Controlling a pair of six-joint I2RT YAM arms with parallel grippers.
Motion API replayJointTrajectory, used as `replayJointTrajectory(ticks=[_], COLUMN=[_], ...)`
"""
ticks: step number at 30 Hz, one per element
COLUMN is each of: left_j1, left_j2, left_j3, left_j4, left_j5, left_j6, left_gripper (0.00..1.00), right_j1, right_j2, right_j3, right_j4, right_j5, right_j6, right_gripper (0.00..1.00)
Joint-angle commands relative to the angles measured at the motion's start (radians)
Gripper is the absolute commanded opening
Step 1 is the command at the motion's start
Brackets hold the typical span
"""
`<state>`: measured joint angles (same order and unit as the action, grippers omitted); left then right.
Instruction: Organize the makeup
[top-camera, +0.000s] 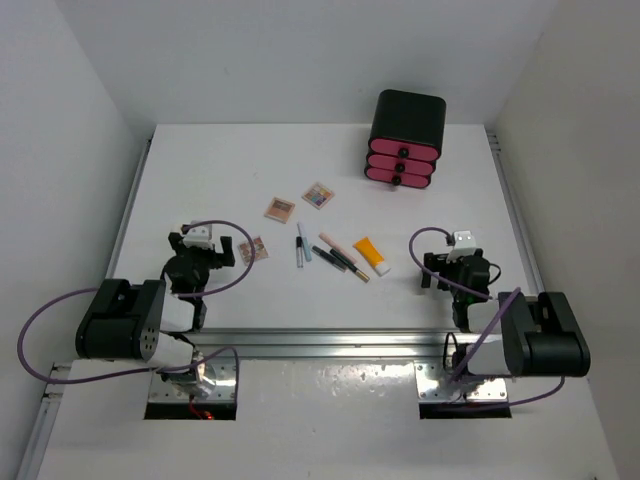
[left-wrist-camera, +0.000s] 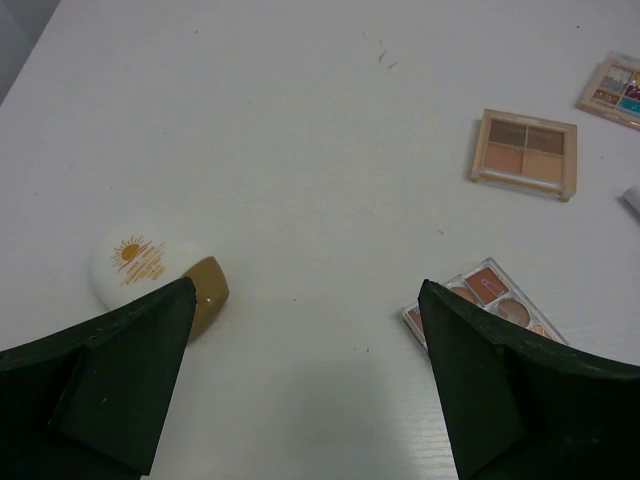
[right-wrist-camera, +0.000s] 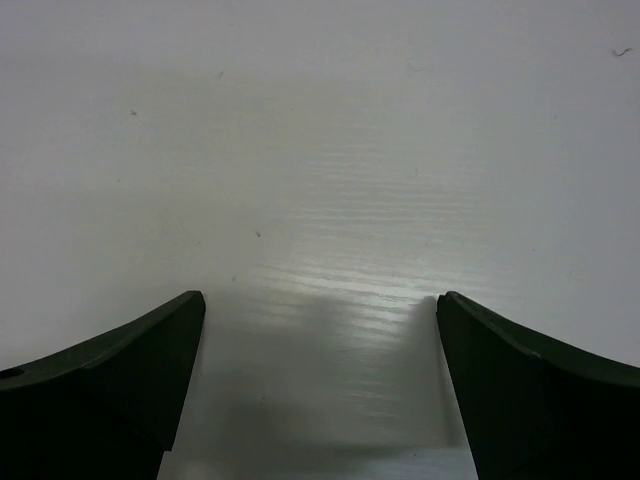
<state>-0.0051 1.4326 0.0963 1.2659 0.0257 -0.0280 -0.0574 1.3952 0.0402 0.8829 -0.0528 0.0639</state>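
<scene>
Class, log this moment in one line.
left hand: open, empty | right hand: open, empty | makeup: scattered | drawer box: shut

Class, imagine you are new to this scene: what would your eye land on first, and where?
The black box with pink drawers stands out at the far end of the table. Mid-table lies scattered makeup, notably the orange tube and three palettes. The left gripper and right gripper hang open nearby.

- Black box (top-camera: 408, 115) with three pink drawers, upright on the white table (top-camera: 200, 180).
- Metal rail (top-camera: 330, 343), well apart from the box, on its near side.
</scene>
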Motion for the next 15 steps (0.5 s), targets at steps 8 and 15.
replayJointTrajectory(ticks=[8, 15], left_j1=[0.01, -0.041], left_j2=[-0.101, -0.258], left_j3=[0.116, 0.525], left_j4=[-0.255, -0.665], left_j5=[0.129, -0.024], left_j6=[0.031, 0.149], left_gripper=[1.0, 1.0], right_j1=[0.09, 0.225], right_j2=[-0.229, -0.096], right_j3=[0.507, 1.02], right_j4=[-0.921, -1.222], right_j5=[0.342, 0.753], right_j6=[0.041, -0.211], right_gripper=[1.0, 1.0])
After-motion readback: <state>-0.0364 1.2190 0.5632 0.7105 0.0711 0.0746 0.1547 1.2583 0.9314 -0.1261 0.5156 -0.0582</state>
